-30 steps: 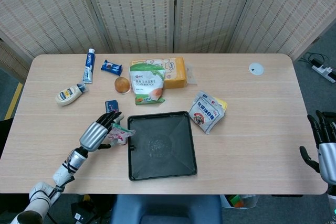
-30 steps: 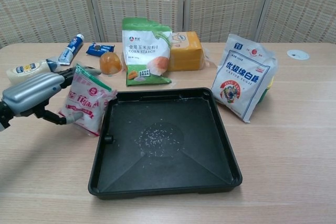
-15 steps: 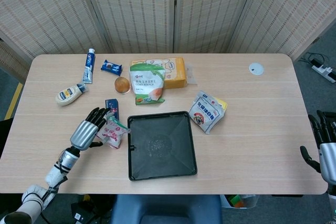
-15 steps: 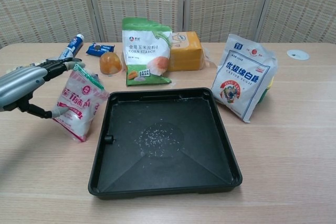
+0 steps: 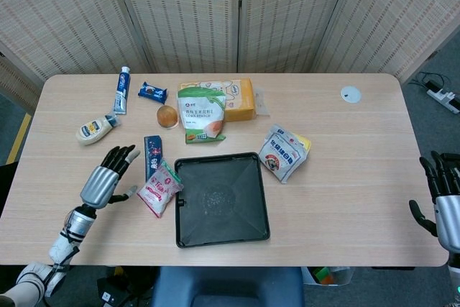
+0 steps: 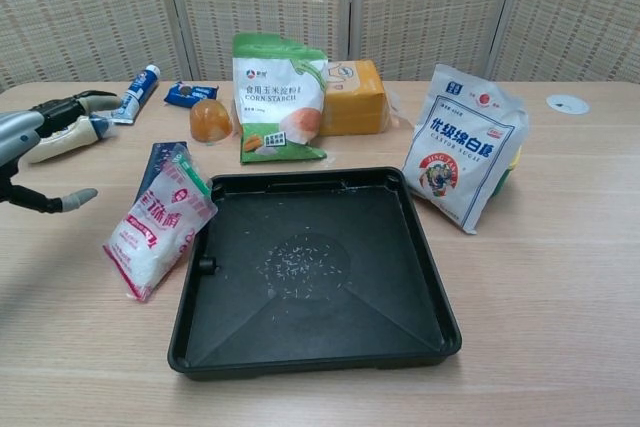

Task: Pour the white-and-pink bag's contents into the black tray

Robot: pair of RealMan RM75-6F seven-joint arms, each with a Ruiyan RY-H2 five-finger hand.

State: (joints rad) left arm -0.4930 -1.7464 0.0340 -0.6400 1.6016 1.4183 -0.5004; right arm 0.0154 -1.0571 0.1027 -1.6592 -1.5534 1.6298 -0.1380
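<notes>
Left hand [image 5: 103,180]: left of the black tray [image 5: 248,225], raised over the desk [image 5: 345,177], fingers spread, holding nothing, apart from the white-and-pink bag [image 5: 161,188].

White-and-pink bag: lies flat on the desk just beside the tray's left rim, its upper corner with the green strip close to the rim; in the chest view that corner seems to meet the rim, though contact cannot be confirmed. It rests partly over the lower end of a dark blue packet [image 5: 152,154].

Black tray: near the front middle of the desk, with a thin scatter of small white grains [image 6: 300,262] at its centre.

Behind and left of the tray: a mayonnaise bottle [image 5: 95,130], a toothpaste tube [image 5: 121,90], a small blue snack packet [image 5: 152,92].

Behind the tray: an orange jelly cup [image 5: 167,116], a green-and-white corn starch bag [image 5: 202,113], and a yellow packet [image 5: 237,98] behind that bag.

Right of the tray: a white sugar bag [image 5: 282,153], propped up; farther back right, a small white disc [image 5: 350,93].

Right hand [image 5: 443,198]: far right of the tray, off the desk's edge, fingers pointing up and apart, empty.
</notes>
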